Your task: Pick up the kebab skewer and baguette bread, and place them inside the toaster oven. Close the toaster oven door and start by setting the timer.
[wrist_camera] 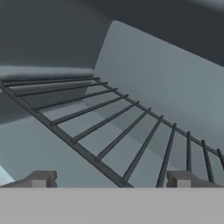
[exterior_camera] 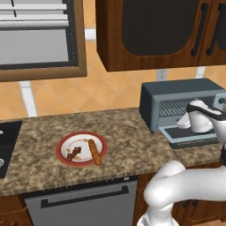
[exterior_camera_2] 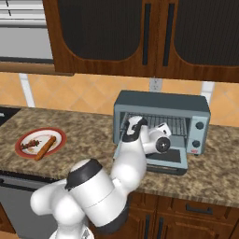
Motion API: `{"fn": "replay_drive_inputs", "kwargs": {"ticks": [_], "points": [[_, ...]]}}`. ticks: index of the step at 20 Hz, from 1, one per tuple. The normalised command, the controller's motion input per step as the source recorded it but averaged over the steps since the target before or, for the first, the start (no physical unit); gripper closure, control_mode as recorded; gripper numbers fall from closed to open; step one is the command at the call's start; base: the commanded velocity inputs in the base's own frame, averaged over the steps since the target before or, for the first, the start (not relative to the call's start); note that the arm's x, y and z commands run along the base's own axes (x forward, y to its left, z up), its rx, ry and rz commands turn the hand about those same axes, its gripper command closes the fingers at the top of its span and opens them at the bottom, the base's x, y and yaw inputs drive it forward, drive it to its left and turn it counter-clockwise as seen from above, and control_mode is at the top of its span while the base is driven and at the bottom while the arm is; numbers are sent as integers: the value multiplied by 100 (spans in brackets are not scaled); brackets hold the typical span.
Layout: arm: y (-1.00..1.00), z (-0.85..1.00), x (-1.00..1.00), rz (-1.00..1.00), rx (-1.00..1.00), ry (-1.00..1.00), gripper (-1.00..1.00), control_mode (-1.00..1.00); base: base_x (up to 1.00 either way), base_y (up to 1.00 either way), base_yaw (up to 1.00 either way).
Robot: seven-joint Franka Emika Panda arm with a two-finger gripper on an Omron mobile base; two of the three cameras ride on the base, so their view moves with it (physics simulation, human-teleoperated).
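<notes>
Your claw (wrist_camera: pixel 111 179) stands spread wide with nothing between its fingertips (wrist_camera: pixel 41 178), and it sits at the mouth of the oven (exterior_camera_2: pixel 161 122), looking in along the wire rack (wrist_camera: pixel 109 127). The rack is bare; no food lies on it, and the grey inner walls behind it are clean. From the right base view you can see the hand (exterior_camera_2: pixel 156 140) poised over the dropped door (exterior_camera_2: pixel 163 158), which lies flat out in front of the oven like a shelf. That door is down so the cavity can take the food, and it must come up again before the timer is set.

The knobs (exterior_camera_2: pixel 200 135) sit on the oven's right face, apart from the claw.

Both foods are well to the left of the oven, on the red-rimmed plate (exterior_camera: pixel 66 140) on the counter (exterior_camera: pixel 123 128). The baguette (exterior_camera: pixel 94 151) lies on the plate's right side, the side nearer the oven, its near end overhanging the rim. The skewer (exterior_camera: pixel 73 153) lies just beside it, farther from the oven; I cannot tell whether the two touch.

So, as I judge it, neither food has been loaded yet. You have an open oven and an empty claw, and the next reach should go left from the oven to the plate, likely for the baguette as the nearer piece.
</notes>
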Motion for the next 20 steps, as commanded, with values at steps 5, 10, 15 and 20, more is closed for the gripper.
{"fn": "replay_drive_inputs", "kwargs": {"ticks": [5,10,15,20], "points": [[-15,-12,22,0,0,-2,-100,-100,0,0,0],[-9,-12,20,0,0,-3,-100,-100,0,0,0],[-2,-21,1,0,-1,-1,-100,-100,0,0,0],[0,-22,1,0,-1,0,-100,-100,0,0,0]]}}
